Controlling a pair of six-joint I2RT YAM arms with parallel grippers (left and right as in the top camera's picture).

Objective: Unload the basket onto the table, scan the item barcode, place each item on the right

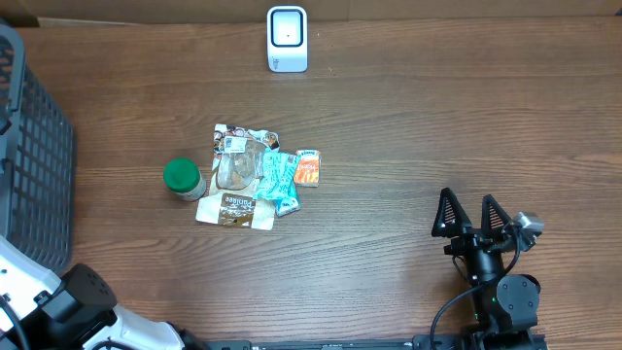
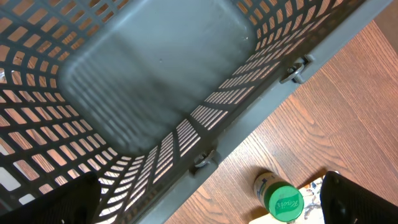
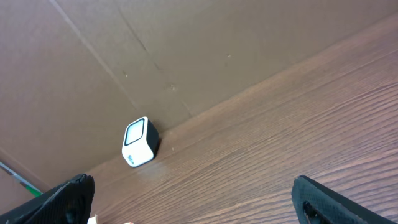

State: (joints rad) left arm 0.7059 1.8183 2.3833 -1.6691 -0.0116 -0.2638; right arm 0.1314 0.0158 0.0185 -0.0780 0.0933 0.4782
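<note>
Several items lie clustered mid-table: a jar with a green lid (image 1: 182, 179), a printed pouch (image 1: 237, 179), a teal packet (image 1: 281, 181) and a small orange packet (image 1: 308, 167). The white barcode scanner (image 1: 287, 39) stands at the far edge, facing the table. My right gripper (image 1: 471, 213) hovers open at the near right, well away from the items; its wrist view shows the scanner (image 3: 140, 142) far ahead and nothing between its fingers. My left gripper (image 2: 208, 205) is open and empty above the basket's edge, with the jar (image 2: 283, 198) on the table well below it.
A dark grey mesh basket (image 1: 29, 146) fills the left side of the table; its rim (image 2: 249, 121) and hollow inside fill most of the left wrist view. A brown cardboard wall (image 3: 186, 56) stands behind the scanner.
</note>
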